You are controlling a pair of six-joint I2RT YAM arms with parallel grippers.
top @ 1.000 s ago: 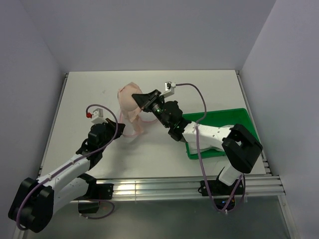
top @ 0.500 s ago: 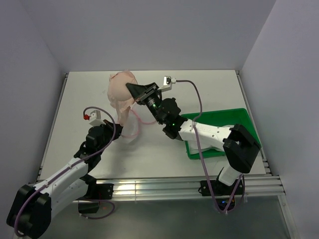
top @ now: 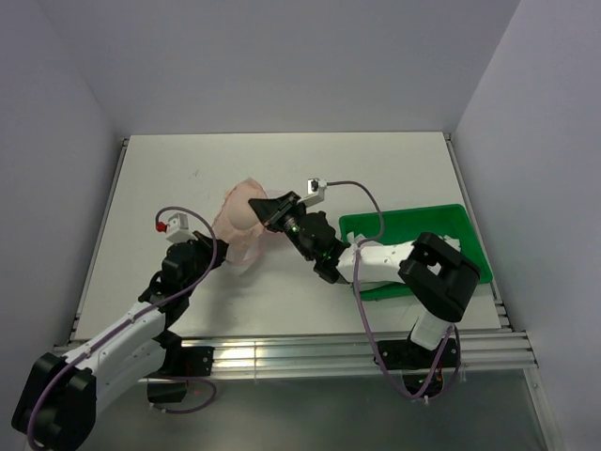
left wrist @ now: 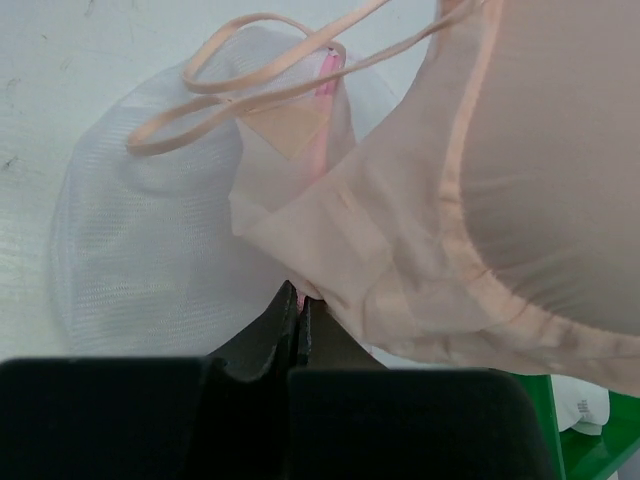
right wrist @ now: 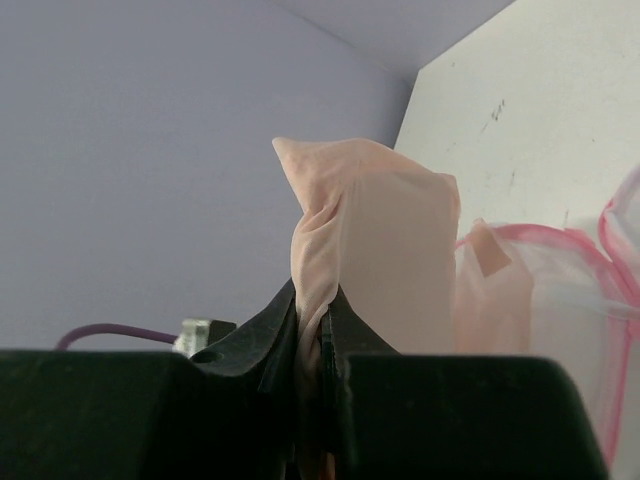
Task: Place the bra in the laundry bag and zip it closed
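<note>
The pale peach bra point(top: 239, 209) hangs from my right gripper point(top: 267, 209), which is shut on a fold of its fabric point(right wrist: 318, 300). Its cup point(left wrist: 530, 150) and thin straps point(left wrist: 250, 90) drape over the laundry bag point(left wrist: 140, 230), a white mesh dome with pink trim point(right wrist: 600, 290) lying on the table just below. My left gripper point(top: 215, 254) sits at the bag's near edge. Its jaws are shut, with a bit of pink rim pinched at the tips point(left wrist: 300, 296). Most of the bag is hidden under the bra in the top view.
A green plastic tray point(top: 451, 224) lies at the right, partly under my right arm. The white table point(top: 376, 160) is walled at the back and on both sides.
My right gripper swung the bra up and toward the back left, then brought it down and forward over the bag. The left gripper has stayed shut at the bag's edge.
</note>
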